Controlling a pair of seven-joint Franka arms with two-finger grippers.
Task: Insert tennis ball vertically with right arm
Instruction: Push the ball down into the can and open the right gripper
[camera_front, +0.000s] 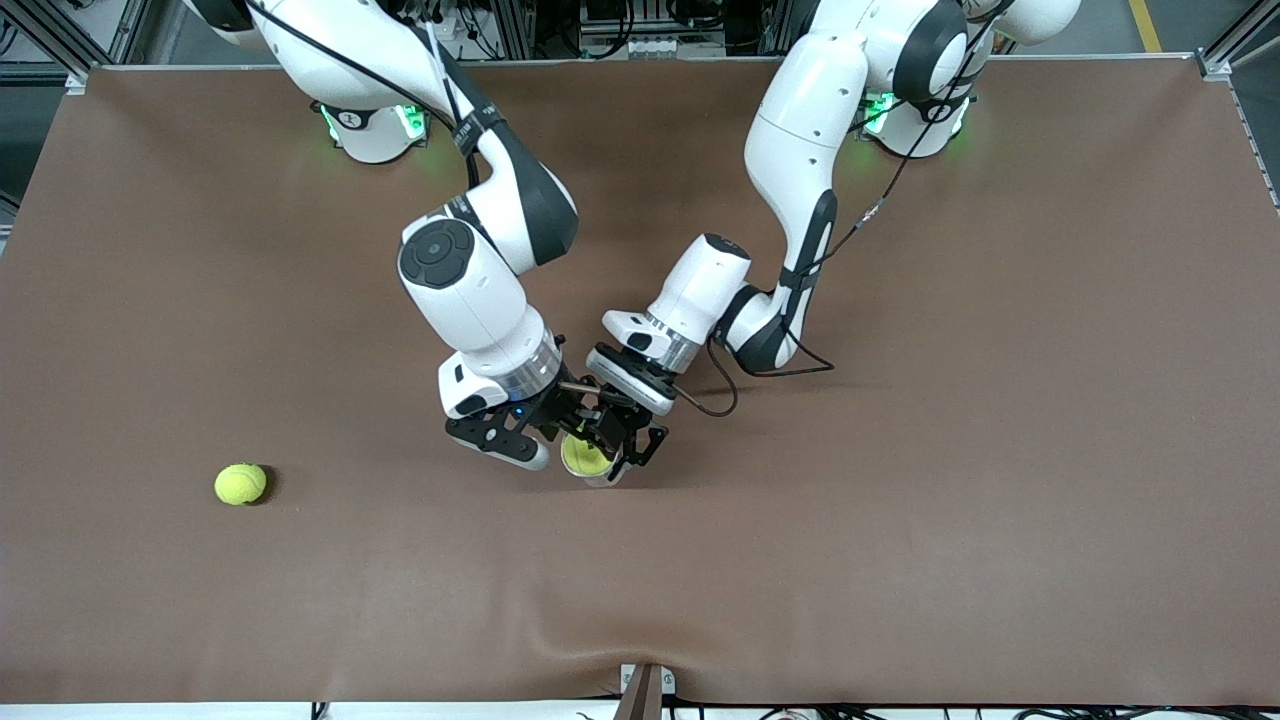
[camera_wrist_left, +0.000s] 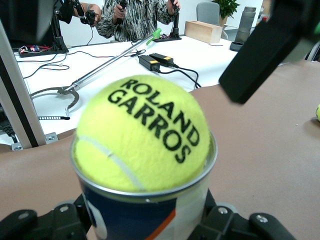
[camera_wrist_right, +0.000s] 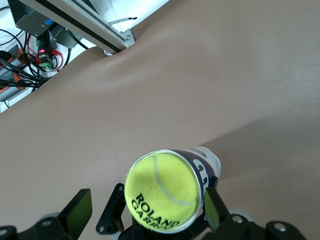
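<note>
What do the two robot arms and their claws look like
Both arms are glossy white with dark grey joint covers. Green lights glow at both bases. A thin black cable runs down the left arm and loops onto the table. The left claw and right claw are black, below silver wrist rings.

Mouth of the upright metal-rimmed ball can (camera_front: 597, 468) blocked by the yellow-green "Roland Garros" tennis ball (camera_front: 584, 455) seated in it. Left gripper (camera_front: 622, 447) crowds the can's sides; right gripper (camera_front: 545, 436) spread directly above. Second yellow-green tennis ball (camera_front: 240, 483) well apart, toward right arm's end.
</note>
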